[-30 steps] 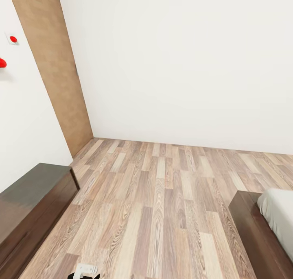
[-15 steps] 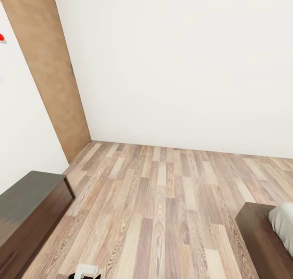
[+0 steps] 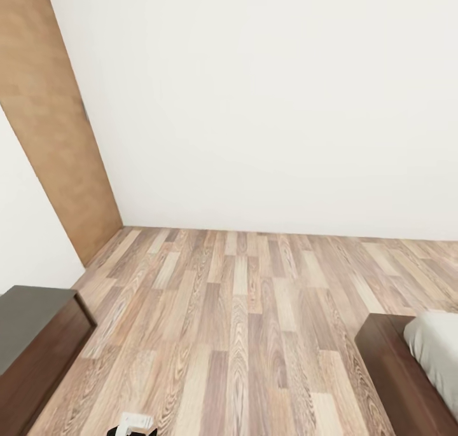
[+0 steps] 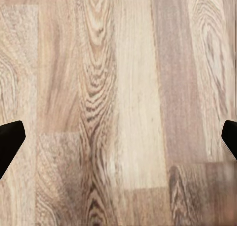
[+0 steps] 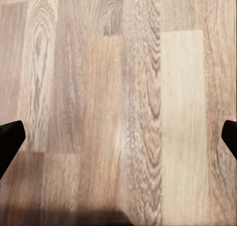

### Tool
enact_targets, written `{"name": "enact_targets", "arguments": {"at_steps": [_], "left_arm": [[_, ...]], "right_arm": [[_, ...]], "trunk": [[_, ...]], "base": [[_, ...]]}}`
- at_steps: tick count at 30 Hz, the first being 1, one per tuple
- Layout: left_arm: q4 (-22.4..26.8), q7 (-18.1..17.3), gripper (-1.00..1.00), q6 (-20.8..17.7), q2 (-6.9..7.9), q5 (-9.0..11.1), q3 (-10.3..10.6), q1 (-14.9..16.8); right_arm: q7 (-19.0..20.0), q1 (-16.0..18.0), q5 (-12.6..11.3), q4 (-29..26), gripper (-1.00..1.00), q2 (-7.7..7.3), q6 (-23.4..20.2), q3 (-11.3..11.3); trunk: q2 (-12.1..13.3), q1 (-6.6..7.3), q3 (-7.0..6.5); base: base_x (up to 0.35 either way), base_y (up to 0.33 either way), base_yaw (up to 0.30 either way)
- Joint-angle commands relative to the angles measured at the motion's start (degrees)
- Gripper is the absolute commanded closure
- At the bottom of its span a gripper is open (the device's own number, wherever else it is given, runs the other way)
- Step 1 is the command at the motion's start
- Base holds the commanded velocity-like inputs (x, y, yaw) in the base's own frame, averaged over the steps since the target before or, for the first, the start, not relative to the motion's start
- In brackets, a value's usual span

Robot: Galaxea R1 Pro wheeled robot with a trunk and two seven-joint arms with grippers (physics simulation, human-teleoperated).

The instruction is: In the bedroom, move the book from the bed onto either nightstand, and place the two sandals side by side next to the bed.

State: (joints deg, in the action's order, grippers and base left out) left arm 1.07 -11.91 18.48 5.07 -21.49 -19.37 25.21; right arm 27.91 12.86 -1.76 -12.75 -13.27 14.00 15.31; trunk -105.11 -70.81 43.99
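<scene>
Head view gives me a corner of the bedroom: a plain white wall straight ahead, a brown wooden door angling in on my left, and light wood-plank floor running from the wall down to the lower edge. At the lower right I see one corner of the bed, its dark brown frame wrapping a rounded corner of pale grey mattress. At the lower left sits the end of a long low dark brown bench, standing against the left wall and well apart from the bed, with open floor between them. A small white and black part of my own rig pokes in at the bottom edge, left of centre; I cannot tell which part it is. From the left wrist view I look straight down on bare planks, and the left end effector shows only as two dark fingertips at opposite edges, so it is spread wide with nothing between them. From the right wrist view I get the same: the right end effector has its dark fingertips far apart at the two edges, wide and empty over bare floor, with a soft shadow along one edge of the planks.
</scene>
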Motion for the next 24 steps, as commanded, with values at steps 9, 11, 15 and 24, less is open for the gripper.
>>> {"name": "enact_targets", "arguments": {"at_steps": [9, 11, 15, 24], "left_arm": [[-0.01, -0.22, -1.00, 0.15, 0.02, -0.40, -0.47, 0.01], [-0.01, -0.22, -1.00, 0.15, 0.02, -0.40, -0.48, 0.01], [-0.01, -0.22, -1.00, 0.15, 0.02, -0.40, -0.49, 0.01], [-0.01, -0.22, -1.00, 0.15, 0.02, -0.40, -0.47, 0.01]], "right_arm": [[0.39, 0.06, -0.18, 0.10, -1.00, 0.00, 0.06, 0.25], [0.37, 0.06, -0.18, 0.10, -1.00, 0.00, 0.06, 0.25], [0.31, 0.06, -0.18, 0.10, -1.00, 0.00, 0.06, 0.25], [0.30, 0.06, -0.18, 0.10, -1.00, 0.00, 0.06, 0.25]], "trunk": [[-0.02, 0.01, 0.05], [-0.02, 0.01, 0.05], [-0.02, 0.01, 0.05], [-0.02, 0.01, 0.05]], "base": [[0.136, 0.000, -0.167], [0.318, 0.000, -0.014], [0.330, 0.000, -0.003], [0.328, 0.000, 0.000]]}}
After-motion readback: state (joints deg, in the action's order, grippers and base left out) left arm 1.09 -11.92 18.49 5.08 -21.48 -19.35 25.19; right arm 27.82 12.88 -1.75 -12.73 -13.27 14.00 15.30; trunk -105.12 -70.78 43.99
